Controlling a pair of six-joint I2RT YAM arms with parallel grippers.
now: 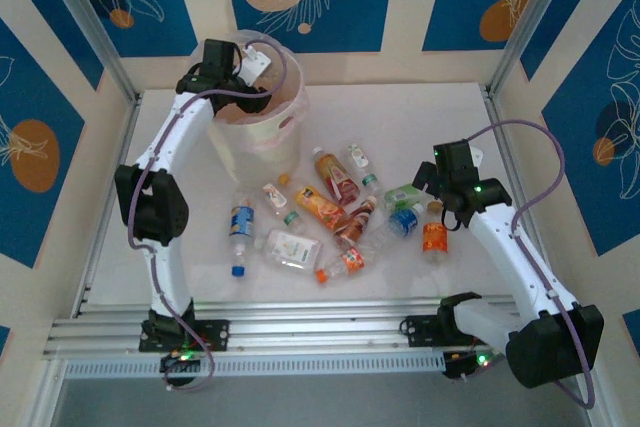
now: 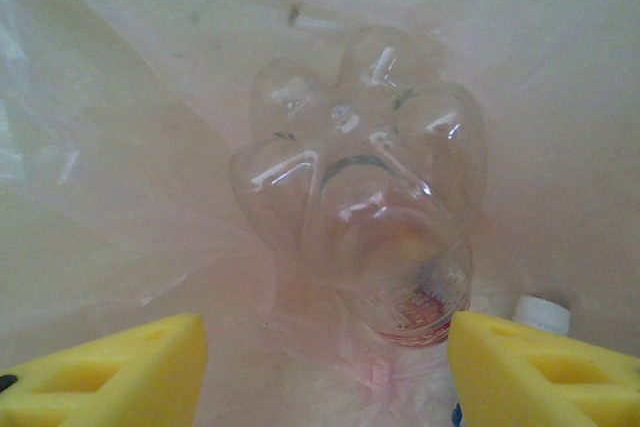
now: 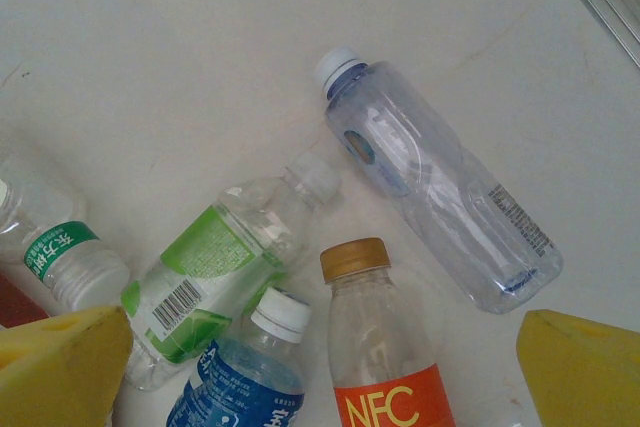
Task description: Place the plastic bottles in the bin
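My left gripper (image 1: pixel 250 92) hangs over the mouth of the cream-white bin (image 1: pixel 262 137). In the left wrist view its yellow pads (image 2: pixel 110 367) stand wide apart and open. Below them a clear plastic bottle (image 2: pixel 360 177) with a red label lies base-up inside the pinkish bag liner, free of the pads. My right gripper (image 1: pixel 432 197) is open, hovering over a cluster of bottles: an orange NFC-labelled one (image 3: pixel 385 357), a blue-labelled one (image 3: pixel 245 382), a green-labelled one (image 3: pixel 215 277) and a clear one with a white cap (image 3: pixel 440 207). None of them touches its pads (image 3: pixel 585 367).
Several more bottles lie scattered mid-table, among them a blue-capped one (image 1: pixel 240 229), a white-labelled one (image 1: pixel 290 248) and red and orange ones (image 1: pixel 338 179). A white cap (image 2: pixel 541 313) shows deep in the bin. Metal frame posts (image 1: pixel 85 22) stand at the table's corners.
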